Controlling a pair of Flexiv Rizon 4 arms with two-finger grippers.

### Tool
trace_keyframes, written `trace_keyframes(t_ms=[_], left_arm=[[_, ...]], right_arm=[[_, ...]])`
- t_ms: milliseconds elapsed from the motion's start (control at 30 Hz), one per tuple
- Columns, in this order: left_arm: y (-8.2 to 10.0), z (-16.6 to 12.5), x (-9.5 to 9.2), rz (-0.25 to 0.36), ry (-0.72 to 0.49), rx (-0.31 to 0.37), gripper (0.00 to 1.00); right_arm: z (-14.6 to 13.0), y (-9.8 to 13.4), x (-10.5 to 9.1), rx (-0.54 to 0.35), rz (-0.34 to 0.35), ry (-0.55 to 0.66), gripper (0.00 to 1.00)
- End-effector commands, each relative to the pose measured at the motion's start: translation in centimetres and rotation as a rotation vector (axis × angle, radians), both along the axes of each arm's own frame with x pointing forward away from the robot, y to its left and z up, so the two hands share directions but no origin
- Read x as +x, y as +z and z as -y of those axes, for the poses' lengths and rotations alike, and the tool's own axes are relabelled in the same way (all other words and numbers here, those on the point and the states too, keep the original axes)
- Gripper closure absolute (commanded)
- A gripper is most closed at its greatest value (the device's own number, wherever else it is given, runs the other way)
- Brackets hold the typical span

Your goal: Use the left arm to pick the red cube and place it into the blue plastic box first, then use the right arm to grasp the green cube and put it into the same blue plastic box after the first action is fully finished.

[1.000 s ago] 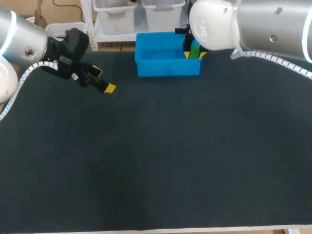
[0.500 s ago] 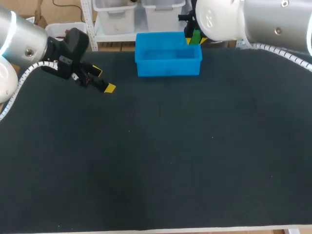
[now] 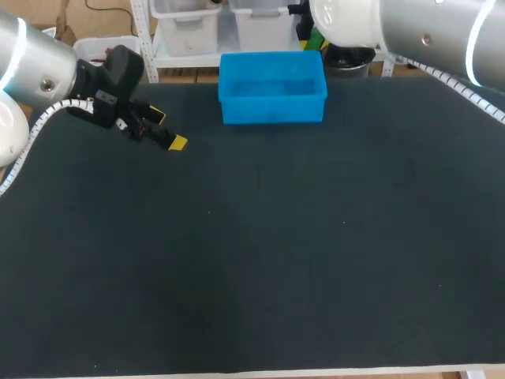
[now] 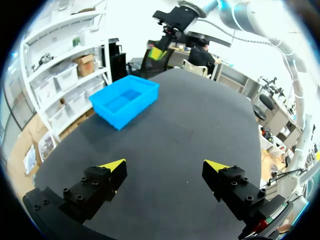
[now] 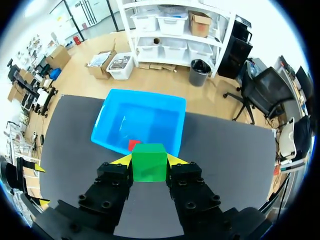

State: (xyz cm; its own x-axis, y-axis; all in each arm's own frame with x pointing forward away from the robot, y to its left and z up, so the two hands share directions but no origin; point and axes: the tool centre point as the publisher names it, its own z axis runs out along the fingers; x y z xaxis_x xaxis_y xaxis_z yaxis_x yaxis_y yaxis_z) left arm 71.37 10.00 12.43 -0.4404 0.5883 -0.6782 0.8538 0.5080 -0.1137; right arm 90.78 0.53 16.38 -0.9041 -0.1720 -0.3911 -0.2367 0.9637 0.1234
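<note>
The blue plastic box (image 3: 272, 110) stands at the table's far middle. Down in it, by the wall nearest my right gripper, lies the red cube (image 5: 134, 145). The right gripper (image 5: 148, 161) is shut on the green cube (image 5: 148, 162), high above the table just short of the box's rim (image 5: 172, 142). From the head view only a sliver of the green cube (image 3: 316, 37) shows under the right arm, past the box's far right corner. My left gripper (image 3: 167, 129) hangs open and empty over the far left of the table, well apart from the box (image 4: 125, 99).
The dark mat (image 3: 260, 260) covers the whole table. The right arm's bulk (image 3: 410, 31) overhangs the far right corner.
The right gripper with the green cube has moved from over the box's right corner upward and toward its far side. The left arm has kept still.
</note>
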Motion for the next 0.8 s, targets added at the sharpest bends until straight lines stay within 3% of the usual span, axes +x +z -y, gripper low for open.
trace_keyframes(t_ms=[33, 800], left_arm=[[-0.1, -0.1, 0.0, 0.004, -0.003, -0.006, 0.0], [-0.1, -0.1, 0.0, 0.004, -0.003, -0.006, 0.0]], right_arm=[[-0.4, 0.0, 2.5, 0.003, -0.033, 0.025, 1.0], [-1.5, -2.5, 7.8, 0.19, -0.059, 0.198, 1.0]])
